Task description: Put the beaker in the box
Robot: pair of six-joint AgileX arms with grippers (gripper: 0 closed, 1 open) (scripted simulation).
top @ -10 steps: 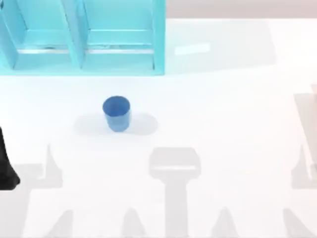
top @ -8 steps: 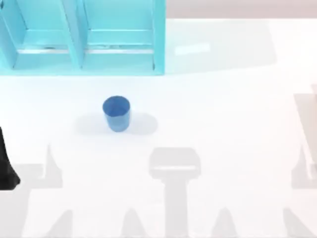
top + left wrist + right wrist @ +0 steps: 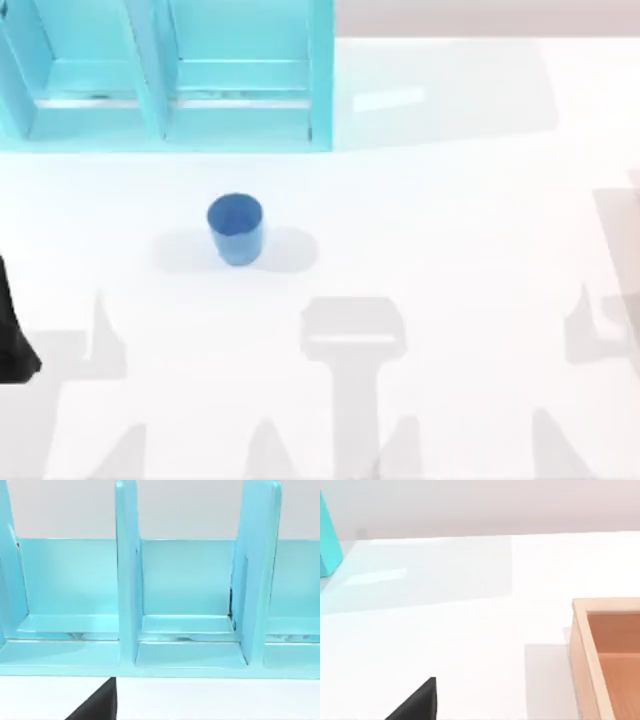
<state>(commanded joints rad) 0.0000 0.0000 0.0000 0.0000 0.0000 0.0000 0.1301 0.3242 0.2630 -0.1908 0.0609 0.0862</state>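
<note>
left end effector (image 3: 14, 335) sits dark at the counter's (image 3: 450, 230) left edge in the top view, finger state impossible to tell; the beaker (image 3: 236, 229) stands upright well to its right, left of centre, in front of the turquoise shelf unit (image 3: 170, 75) at the far left corner. left wrist view: shelf compartments. right wrist view: a wooden box (image 3: 607, 655), bare counter.

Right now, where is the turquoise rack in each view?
Top view: turquoise rack at the table's far left, behind the beaker.
Left wrist view: rack straight ahead, compartments facing the camera.
Right wrist view: the rack's end, apart from the wooden box.
Shared landmark: the white table.
</note>
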